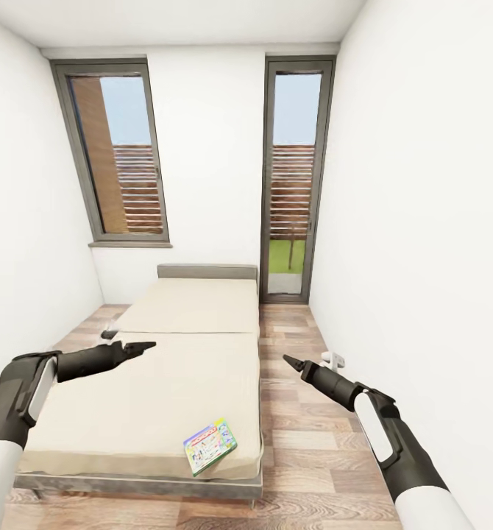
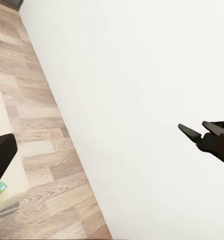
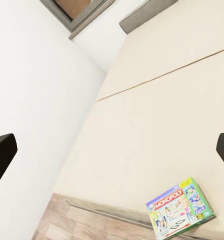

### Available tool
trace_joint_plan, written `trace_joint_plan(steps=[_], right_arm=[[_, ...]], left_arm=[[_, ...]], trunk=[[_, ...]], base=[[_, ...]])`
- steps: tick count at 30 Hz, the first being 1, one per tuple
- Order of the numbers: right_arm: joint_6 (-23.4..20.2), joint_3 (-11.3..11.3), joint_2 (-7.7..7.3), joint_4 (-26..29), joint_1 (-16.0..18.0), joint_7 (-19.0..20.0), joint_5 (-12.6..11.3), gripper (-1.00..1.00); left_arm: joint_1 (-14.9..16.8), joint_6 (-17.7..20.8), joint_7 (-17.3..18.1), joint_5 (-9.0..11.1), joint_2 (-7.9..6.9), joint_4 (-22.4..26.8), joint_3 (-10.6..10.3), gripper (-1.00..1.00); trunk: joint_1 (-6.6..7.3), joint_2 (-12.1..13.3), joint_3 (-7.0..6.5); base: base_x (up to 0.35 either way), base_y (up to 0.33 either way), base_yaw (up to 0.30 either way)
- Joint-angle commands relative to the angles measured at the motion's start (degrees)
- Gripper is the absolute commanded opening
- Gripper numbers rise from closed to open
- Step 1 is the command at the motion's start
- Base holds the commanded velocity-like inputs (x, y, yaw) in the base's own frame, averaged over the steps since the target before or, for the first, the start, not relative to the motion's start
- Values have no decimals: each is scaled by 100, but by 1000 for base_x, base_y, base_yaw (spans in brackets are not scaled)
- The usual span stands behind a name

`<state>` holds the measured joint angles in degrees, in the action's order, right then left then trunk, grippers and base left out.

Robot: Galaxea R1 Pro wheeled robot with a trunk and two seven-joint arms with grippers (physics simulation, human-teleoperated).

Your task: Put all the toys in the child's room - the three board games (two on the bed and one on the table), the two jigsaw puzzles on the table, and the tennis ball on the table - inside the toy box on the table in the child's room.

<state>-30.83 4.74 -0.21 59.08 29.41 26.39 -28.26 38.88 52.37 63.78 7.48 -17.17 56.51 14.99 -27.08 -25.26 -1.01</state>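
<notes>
Robot faces a low, wide bed with plain cream mattresses and a thin grey frame (image 1: pixel 147 482), lying lengthwise toward the far white wall with its two tall grey-framed windows (image 1: pixel 296 177). One flat white-green board game box with a bright cartoon cover (image 1: pixel 210 445) lies on the near mattress, close to the foot-end corner on the robot's right side; the right wrist view shows the same box (image 3: pixel 181 211) flat, near the mattress edge, slightly skewed to it. Only this one game is seen on the bed. Left gripper (image 1: pixel 142 346) hovers above the near mattress, fingertips apart, so open and holding nothing. Right gripper (image 1: pixel 291 361) hangs over the wood-plank floor (image 1: pixel 298 442) beside the bed; the left wrist view shows its two fingers (image 2: pixel 192 132) slightly parted, nothing between them, so released and empty. Step in hand, by my reading: picking up the game box. Best done with the right arm, which is the nearer one: bring it across over the corner, line the jaws with the box's short span, and take it by the edge overhanging least mattress, since a thin flat box on soft bedding gives little to grip. No toy box or desk is in sight, so nothing can be said of its contents.
</notes>
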Motion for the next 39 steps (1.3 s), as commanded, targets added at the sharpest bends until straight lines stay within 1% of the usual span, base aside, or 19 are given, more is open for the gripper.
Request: trace_joint_plan(steps=[1,8,11,17,27,32,39], right_arm=[[-47,12,-4,4,2,7,-36,100],[-63,17,-8,14,3,3,-36,100],[-69,0,7,15,3,-3,-26,100],[-74,-34,18,20,2,-9,-28,100],[-97,-41,25,42,2,-16,-4,100],[-104,-38,28,32,3,-25,16,100],[-107,-16,29,14,3,-152,-35,100]], left_arm=[[3,45,-66,15,20,-64,7,100],[26,93,-488,26,74,-597,35,100],[25,73,-586,23,84,-789,27,100],[23,65,-594,21,80,-1149,38,100],[23,136,-587,38,86,-1287,47,100],[23,250,-581,42,85,-1297,42,100],[27,460,-558,46,83,-1300,35,100]], trunk=[[-24,-47,21],[-178,-327,146],[-244,-448,200],[-376,-688,308],[-596,-1089,488],[-705,-1290,577],[-859,-1571,703]], base=[[0,0,0],[0,0,0],[0,0,0],[0,0,0],[0,0,0],[0,0,0],[0,0,0]])
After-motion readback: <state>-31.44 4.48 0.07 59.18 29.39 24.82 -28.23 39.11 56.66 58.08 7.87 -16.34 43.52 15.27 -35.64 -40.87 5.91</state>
